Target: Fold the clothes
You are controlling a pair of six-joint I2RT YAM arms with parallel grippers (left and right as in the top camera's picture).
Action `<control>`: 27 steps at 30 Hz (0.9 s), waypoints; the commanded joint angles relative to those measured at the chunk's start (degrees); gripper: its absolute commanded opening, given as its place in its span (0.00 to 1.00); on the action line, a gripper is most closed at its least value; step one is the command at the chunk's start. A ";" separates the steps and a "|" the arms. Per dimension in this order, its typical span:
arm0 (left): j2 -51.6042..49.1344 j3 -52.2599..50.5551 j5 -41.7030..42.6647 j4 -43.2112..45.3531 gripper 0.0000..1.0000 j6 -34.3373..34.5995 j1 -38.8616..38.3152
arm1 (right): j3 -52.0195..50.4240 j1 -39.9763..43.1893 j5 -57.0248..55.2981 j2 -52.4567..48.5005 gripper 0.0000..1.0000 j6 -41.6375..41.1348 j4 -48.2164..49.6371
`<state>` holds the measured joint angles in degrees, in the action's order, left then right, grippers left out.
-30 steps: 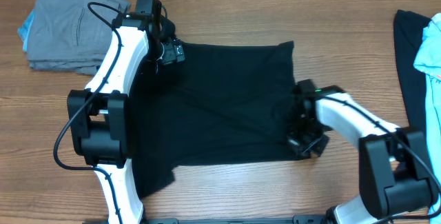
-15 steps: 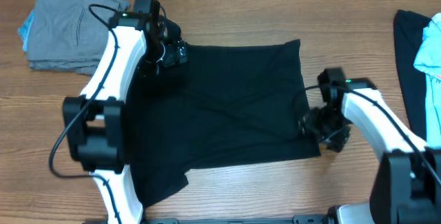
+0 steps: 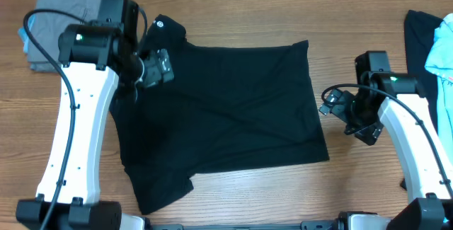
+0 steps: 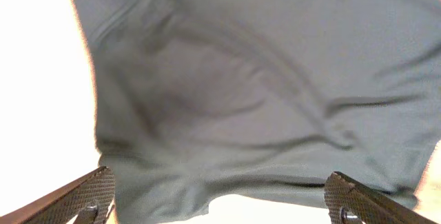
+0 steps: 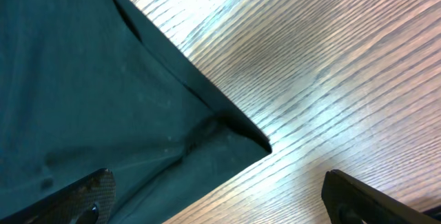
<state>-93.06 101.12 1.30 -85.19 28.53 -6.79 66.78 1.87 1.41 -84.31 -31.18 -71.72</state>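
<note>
A black short-sleeved shirt lies spread flat on the wooden table, with a small white round logo at its upper left corner. My left gripper hovers over the shirt's upper left part. In the left wrist view it is open, with the washed-out fabric below it and nothing held. My right gripper sits just right of the shirt's right edge. In the right wrist view it is open above the wood, next to the shirt's corner.
Folded grey clothes lie at the back left, partly under the left arm. A black garment and a light blue one lie at the right edge. Bare wood shows around the shirt.
My right gripper has opened, let go of the shirt's right edge and drawn back to the right. The left arm has risen higher above the shirt's upper corner. The shirt now lies wider.
</note>
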 commanded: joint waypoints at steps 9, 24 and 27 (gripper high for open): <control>23.30 -25.27 -0.55 -1.55 1.00 8.83 -0.74 | 1.11 3.04 2.75 1.01 1.00 3.63 0.26; 30.82 -56.46 3.06 5.73 1.00 13.99 -0.63 | 1.05 3.04 3.48 1.01 1.00 4.63 0.28; 30.82 -56.50 2.49 6.75 1.00 16.72 -0.63 | 1.05 3.04 3.82 1.01 1.00 4.63 0.48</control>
<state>-62.52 44.91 5.37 -79.00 40.47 -7.16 66.81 4.58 4.54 -84.31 -27.11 -71.50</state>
